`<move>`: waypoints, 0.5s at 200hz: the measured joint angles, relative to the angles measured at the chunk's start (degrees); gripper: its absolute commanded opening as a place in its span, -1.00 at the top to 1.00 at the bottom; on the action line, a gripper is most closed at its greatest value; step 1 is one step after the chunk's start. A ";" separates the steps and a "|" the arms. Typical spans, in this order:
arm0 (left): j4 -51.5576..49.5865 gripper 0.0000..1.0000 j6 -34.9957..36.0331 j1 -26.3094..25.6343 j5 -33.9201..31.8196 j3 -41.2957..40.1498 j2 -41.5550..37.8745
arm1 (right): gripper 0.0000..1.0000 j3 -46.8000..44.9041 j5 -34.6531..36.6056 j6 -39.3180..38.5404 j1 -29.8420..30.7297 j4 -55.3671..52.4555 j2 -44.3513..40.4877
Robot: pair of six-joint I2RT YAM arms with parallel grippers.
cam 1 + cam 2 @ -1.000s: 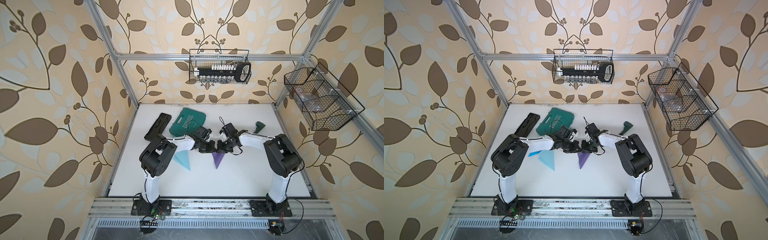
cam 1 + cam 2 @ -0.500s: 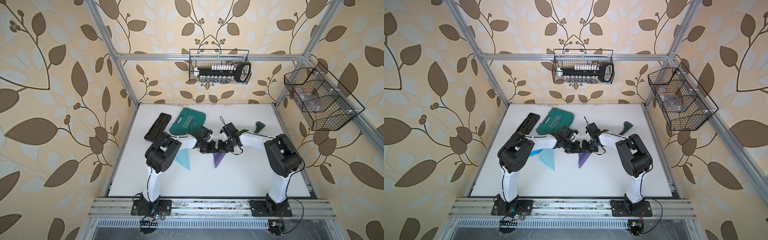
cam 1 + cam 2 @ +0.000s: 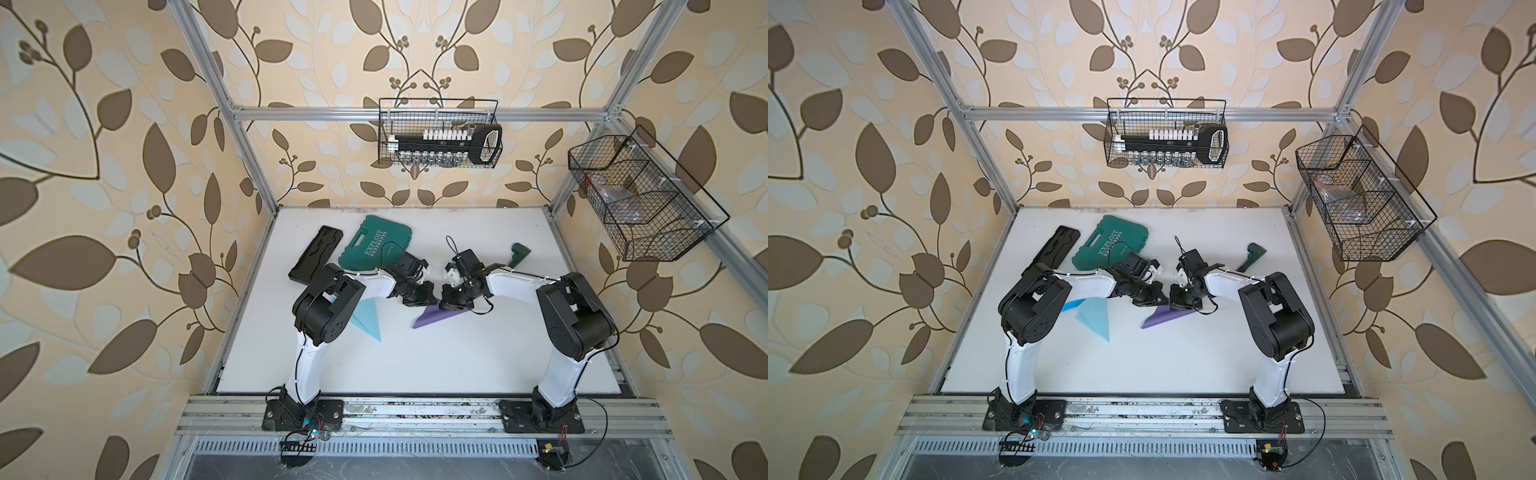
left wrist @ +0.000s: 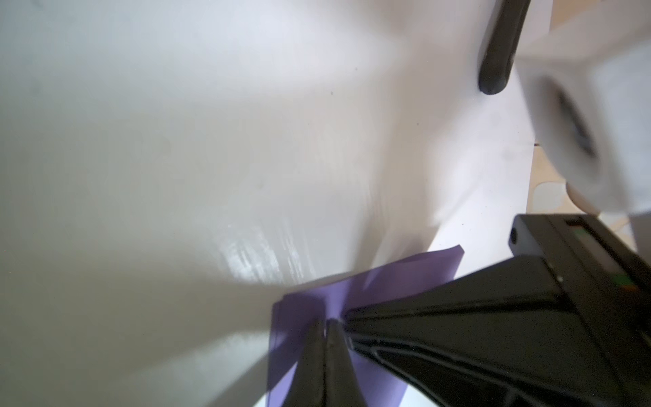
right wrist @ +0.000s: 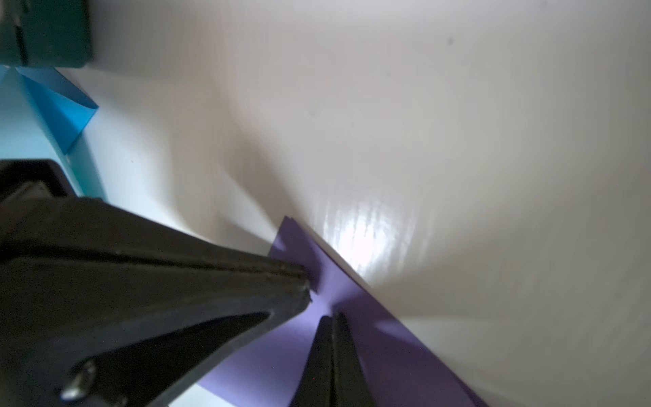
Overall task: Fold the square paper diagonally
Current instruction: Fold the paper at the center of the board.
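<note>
The purple paper (image 3: 436,318) (image 3: 1167,316) lies folded on the white table (image 3: 457,357), a long flat wedge pointing to the front left. My left gripper (image 3: 430,296) (image 3: 1163,296) and right gripper (image 3: 446,305) (image 3: 1177,305) meet tip to tip over its back edge. In the left wrist view the left gripper (image 4: 329,322) is shut, its tips resting on the purple paper (image 4: 405,275), with the right gripper's fingers (image 4: 458,317) beside it. In the right wrist view the right gripper (image 5: 333,315) is shut too, tips down on the purple paper (image 5: 387,338).
A light blue folded paper (image 3: 368,320) lies under my left arm, a darker blue one (image 5: 60,105) beside it. A green tool case (image 3: 376,243), a black tray (image 3: 316,259) and a dark green part (image 3: 519,253) lie further back. Wire baskets (image 3: 438,133) (image 3: 640,199) hang on the walls.
The purple paper showed as a triangle pointing to the front; now it is a long low wedge pointing front left. My left arm's elbow has shifted slightly right. Both grippers stayed shut.
</note>
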 measured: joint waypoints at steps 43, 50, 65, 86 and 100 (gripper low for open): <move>-0.04 1.00 -0.02 0.02 0.07 0.31 0.22 | 1.00 -1.79 -0.02 -0.46 -0.37 -0.50 -1.62; -0.02 1.00 -0.02 0.02 0.04 0.31 0.22 | 1.00 -1.79 0.00 -0.59 -0.28 -0.55 -1.64; -0.04 1.00 -0.02 0.02 0.04 0.31 0.22 | 1.00 -1.79 0.07 -0.98 0.11 -0.79 -1.75; -0.07 1.00 -0.02 0.02 0.07 0.37 0.26 | 1.00 -1.84 0.52 -1.73 1.16 -1.64 -2.03; -0.33 1.00 0.00 0.02 0.07 0.63 0.39 | 1.00 -2.14 0.92 -2.29 1.73 -1.62 -2.29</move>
